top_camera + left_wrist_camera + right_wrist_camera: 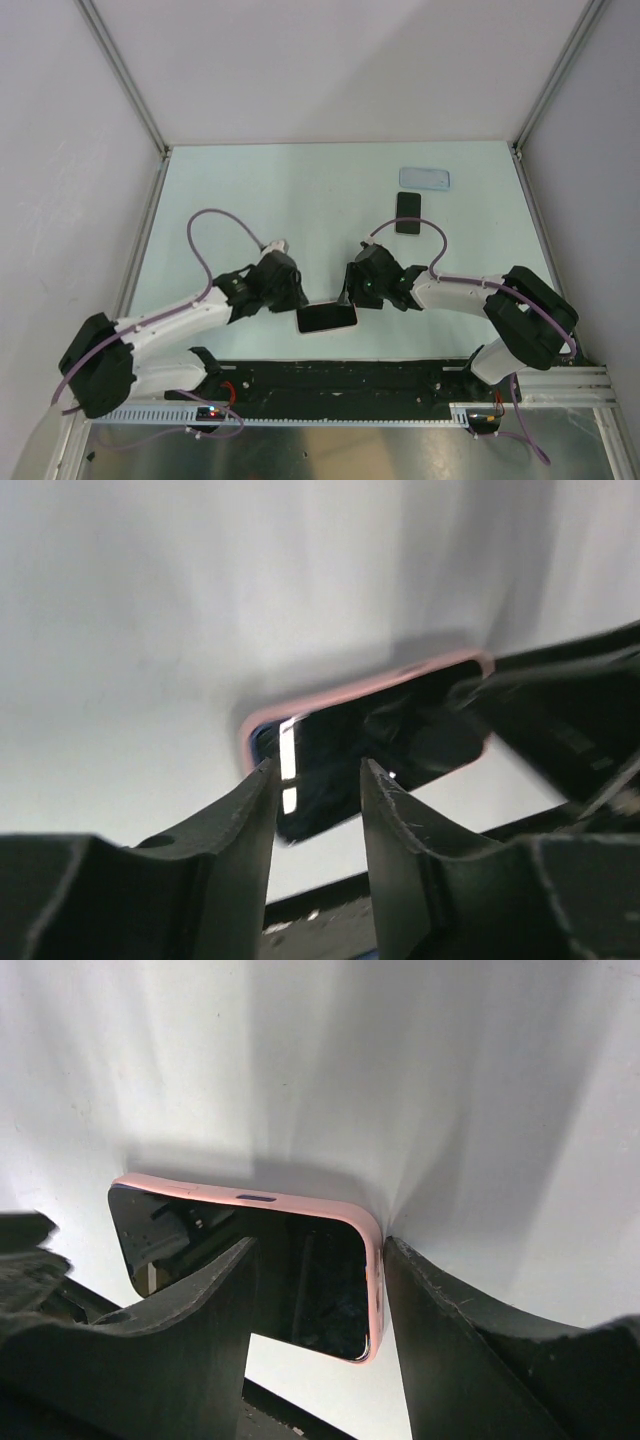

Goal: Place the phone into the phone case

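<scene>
The white-and-black jointed left arm (pixel 165 322) and its twin, the right arm (pixel 455 293), share one build: smooth white tubular links between bulky matte-black joint housings (pixel 97 365), each trailed by a looping lilac cable (pixel 205 225). The tapered black plastic fingers (pixel 240 830) (finely scratched along their edges) have flat inner faces.

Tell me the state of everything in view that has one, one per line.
phone: lying flat, outside the case, untouched.
phone case: empty, just beyond the phone.
pink-rimmed slab: flat, screen up, between both end effectors.
left end effector: open, at the slab's end.
right end effector: open, at the slab's other end.
</scene>
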`<state>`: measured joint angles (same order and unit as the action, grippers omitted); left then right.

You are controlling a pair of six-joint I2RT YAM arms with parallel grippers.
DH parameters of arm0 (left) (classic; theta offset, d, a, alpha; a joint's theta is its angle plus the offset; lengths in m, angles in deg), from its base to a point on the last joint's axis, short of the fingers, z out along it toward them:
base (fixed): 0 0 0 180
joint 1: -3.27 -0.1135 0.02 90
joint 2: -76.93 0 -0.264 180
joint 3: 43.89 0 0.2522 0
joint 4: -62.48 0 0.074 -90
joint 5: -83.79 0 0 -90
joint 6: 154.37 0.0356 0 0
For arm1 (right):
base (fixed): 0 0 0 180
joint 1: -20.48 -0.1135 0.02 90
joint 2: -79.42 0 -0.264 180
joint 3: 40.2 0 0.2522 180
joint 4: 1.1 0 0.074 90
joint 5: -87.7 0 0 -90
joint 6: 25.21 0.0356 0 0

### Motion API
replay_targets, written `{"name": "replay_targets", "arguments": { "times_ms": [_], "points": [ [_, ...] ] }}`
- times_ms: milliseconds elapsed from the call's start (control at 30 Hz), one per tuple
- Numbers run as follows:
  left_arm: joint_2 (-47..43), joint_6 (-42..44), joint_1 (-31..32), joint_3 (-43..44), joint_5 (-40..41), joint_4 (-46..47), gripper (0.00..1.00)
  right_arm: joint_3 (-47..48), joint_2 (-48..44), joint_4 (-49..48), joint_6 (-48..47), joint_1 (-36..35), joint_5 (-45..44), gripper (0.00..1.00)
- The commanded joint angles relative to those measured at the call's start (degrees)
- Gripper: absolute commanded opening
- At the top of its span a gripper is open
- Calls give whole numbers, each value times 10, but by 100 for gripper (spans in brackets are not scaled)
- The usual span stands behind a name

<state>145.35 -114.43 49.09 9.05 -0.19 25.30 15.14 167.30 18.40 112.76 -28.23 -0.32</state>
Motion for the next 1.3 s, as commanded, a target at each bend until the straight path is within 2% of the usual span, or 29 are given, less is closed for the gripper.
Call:
{"name": "replay_targets", "arguments": {
  "times_ms": [0, 267, 633, 767, 967, 1167, 1267],
  "points": [
    [-66, -85, 30, -74, 22, -38, 40, 12, 7, 15, -8, -6, -12, 58],
    [-93, -129, 72, -109, 30, -35, 35, 12, 17, 15, -7, -9, -11, 58],
    [-86, -145, 80, -121, 8, -7, 27, 12, 29, 8, -3, -13, -8, 58],
    [-88, -186, 84, -138, 7, -6, 22, 12, 29, 11, -3, -14, -11, 59],
    [-98, -255, 95, -161, 18, -5, 20, 11, 32, 9, -3, -14, -9, 58],
    [-102, -270, 98, -153, 26, -5, 19, 12, 35, 8, -3, -15, -8, 58],
    [-93, -278, 98, -153, 28, -4, 15, 11, 36, 8, -3, -15, -9, 58]
  ]
}}
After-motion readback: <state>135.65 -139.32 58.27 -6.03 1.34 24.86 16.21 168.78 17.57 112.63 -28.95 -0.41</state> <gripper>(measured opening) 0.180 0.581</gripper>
